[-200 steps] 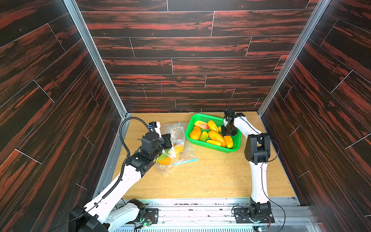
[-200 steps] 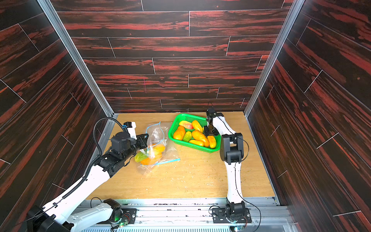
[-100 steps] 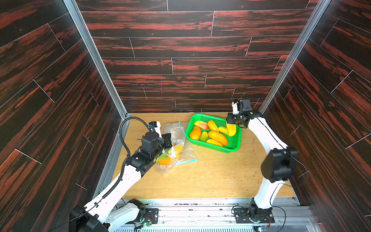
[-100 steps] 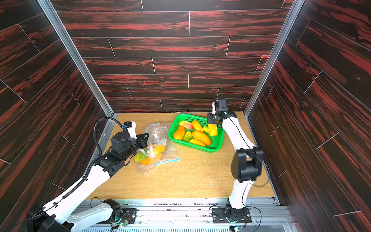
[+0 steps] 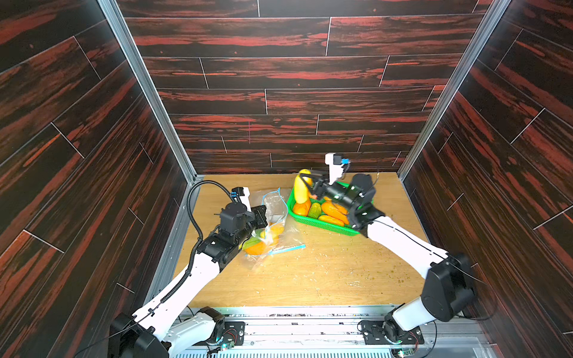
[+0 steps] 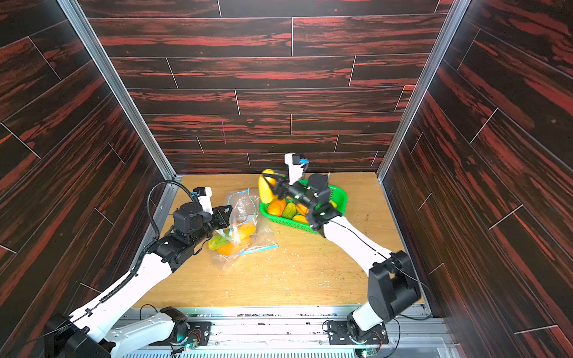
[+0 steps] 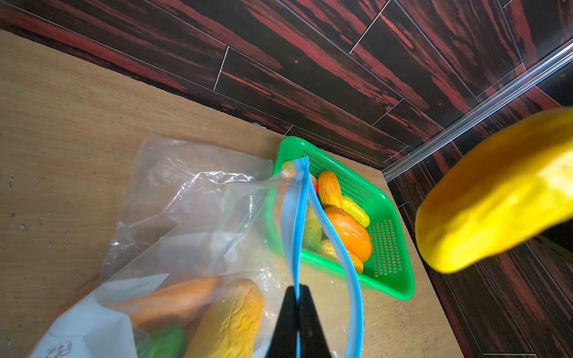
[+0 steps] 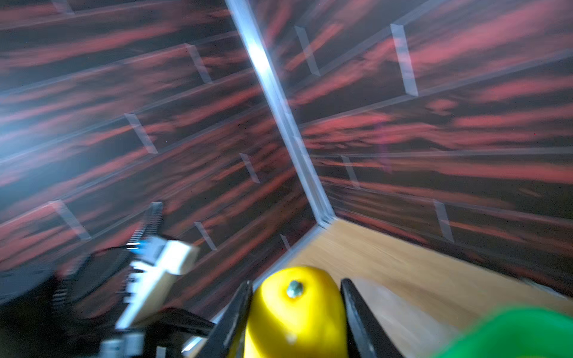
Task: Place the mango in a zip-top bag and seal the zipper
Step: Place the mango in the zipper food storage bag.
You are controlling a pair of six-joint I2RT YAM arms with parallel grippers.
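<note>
Mango point(image 5: 301, 192): smooth yellow oblong, clamped between right gripper point(image 8: 296, 297) jaws, raised over perforated green plastic basket point(image 5: 333, 228) near table point(image 5: 310, 279) far edge. Left gripper point(image 7: 298, 289) pinched tight on crinkly clear zip-top bag point(image 7: 192, 198), at blue zipper strip point(image 7: 294, 217).

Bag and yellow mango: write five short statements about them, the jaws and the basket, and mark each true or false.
1. The right jaws hold the yellow mango in the air. True.
2. The zip-top bag is empty. False: fruit lies inside it.
3. The left jaws are shut on the bag's blue zipper strip. True.
4. The green basket holds nothing. False: several mangoes lie in it.
5. The bag is sealed. False: its mouth gapes open.
</note>
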